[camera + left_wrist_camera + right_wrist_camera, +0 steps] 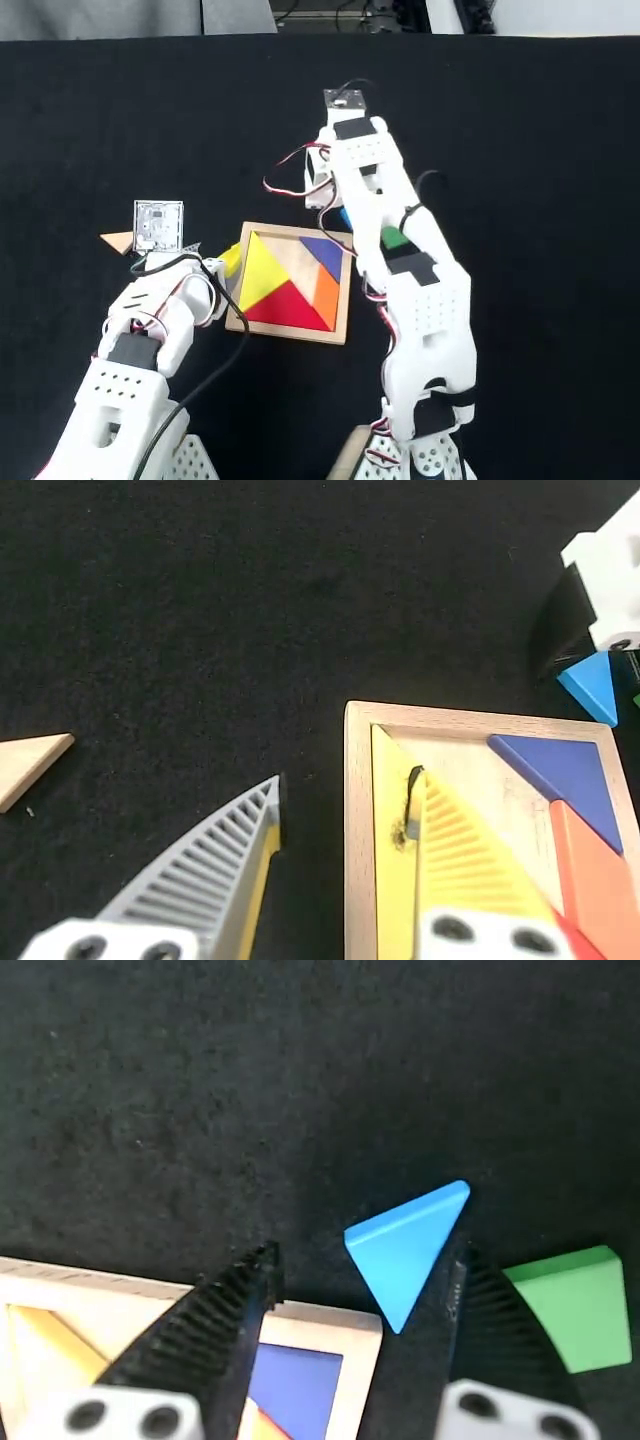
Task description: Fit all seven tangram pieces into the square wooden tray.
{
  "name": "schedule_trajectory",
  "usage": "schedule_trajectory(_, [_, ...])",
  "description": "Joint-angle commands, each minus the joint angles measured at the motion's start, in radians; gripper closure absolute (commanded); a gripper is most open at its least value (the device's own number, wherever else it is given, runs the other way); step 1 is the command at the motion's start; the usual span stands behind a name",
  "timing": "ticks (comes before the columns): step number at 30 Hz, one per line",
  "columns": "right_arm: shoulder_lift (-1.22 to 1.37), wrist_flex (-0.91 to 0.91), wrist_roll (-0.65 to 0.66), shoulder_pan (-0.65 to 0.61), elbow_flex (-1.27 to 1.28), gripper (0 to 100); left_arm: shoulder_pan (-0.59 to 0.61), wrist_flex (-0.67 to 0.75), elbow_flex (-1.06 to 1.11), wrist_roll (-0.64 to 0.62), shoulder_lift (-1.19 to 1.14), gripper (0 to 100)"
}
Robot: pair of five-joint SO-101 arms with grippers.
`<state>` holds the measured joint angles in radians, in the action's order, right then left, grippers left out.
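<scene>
The square wooden tray (345,290) holds a yellow triangle (262,275), a red triangle (290,306), an orange piece (327,295) and a dark blue piece (325,250). My left gripper (345,805) is open and straddles the tray's left wall (356,810), one finger outside, the other over the yellow triangle (388,810). My right gripper (360,1265) is open just beyond the tray's far corner (335,1315), with a light blue triangle (405,1238) on the cloth between its fingers. A green piece (565,1305) lies beside it. A plain wood triangle (118,240) lies left of the tray.
Black cloth covers the table. The right arm (400,250) stretches along the tray's right side, above the green piece (393,238). Open cloth spreads at the far left and far right. Cables hang near the right arm's wrist (290,170).
</scene>
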<state>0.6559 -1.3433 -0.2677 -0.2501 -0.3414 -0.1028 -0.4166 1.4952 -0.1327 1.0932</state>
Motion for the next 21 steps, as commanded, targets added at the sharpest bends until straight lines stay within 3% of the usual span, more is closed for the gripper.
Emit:
schedule_trajectory(1, [-0.008, 0.009, -0.037, 0.025, -0.053, 73.0, -0.007, 0.009, -0.002, 0.006, 0.011, 79])
schedule_trajectory(9, [0.028, 0.009, -0.071, 0.032, -0.062, 81.7, -0.007, 0.009, -0.002, 0.006, 0.011, 79])
schedule_trajectory(21, [0.105, 0.008, -0.071, 0.035, -0.120, 80.7, -0.007, 0.009, -0.002, 0.006, 0.011, 79])
